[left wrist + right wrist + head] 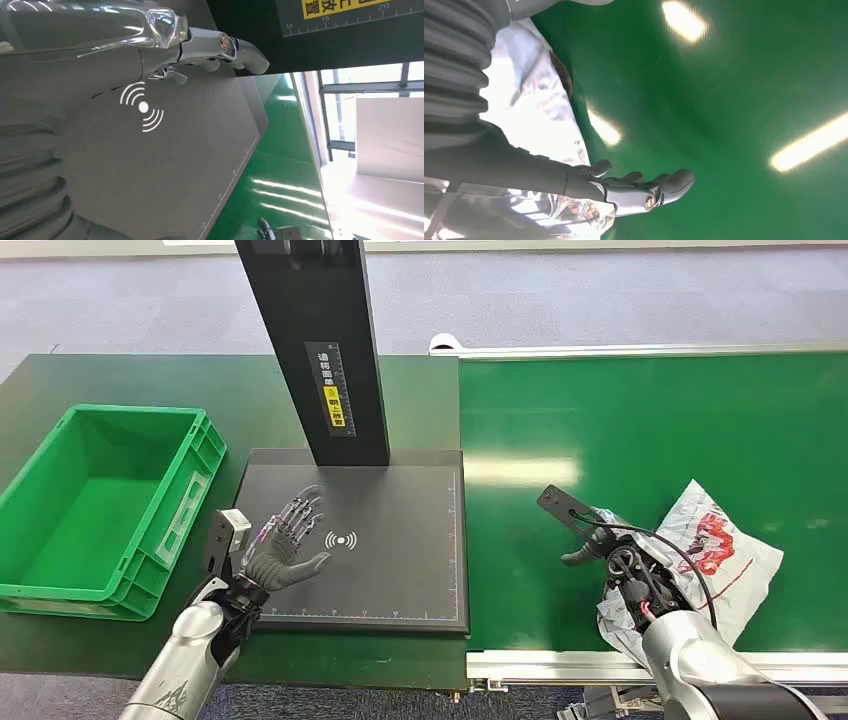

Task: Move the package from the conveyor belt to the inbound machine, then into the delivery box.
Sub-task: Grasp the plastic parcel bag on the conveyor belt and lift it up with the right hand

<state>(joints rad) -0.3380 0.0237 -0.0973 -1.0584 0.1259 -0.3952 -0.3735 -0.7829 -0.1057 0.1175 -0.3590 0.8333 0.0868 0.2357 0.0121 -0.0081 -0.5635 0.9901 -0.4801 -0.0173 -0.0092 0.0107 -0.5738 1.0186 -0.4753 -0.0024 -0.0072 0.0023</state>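
Head view: package (715, 540), white crinkly bag w/ red print, lies on green conveyor belt (650, 420), near its front edge. Right hand (610, 545) sits over the bag's left part, fingers spread, holding nothing; contact w/ bag can't tell. Left hand (285, 545) hovers over the inbound machine (400, 580) black pad, fingers apart, nothing in it, next to the wifi-type mark (342, 540). Green delivery box (100, 500) sits left of machine on table.
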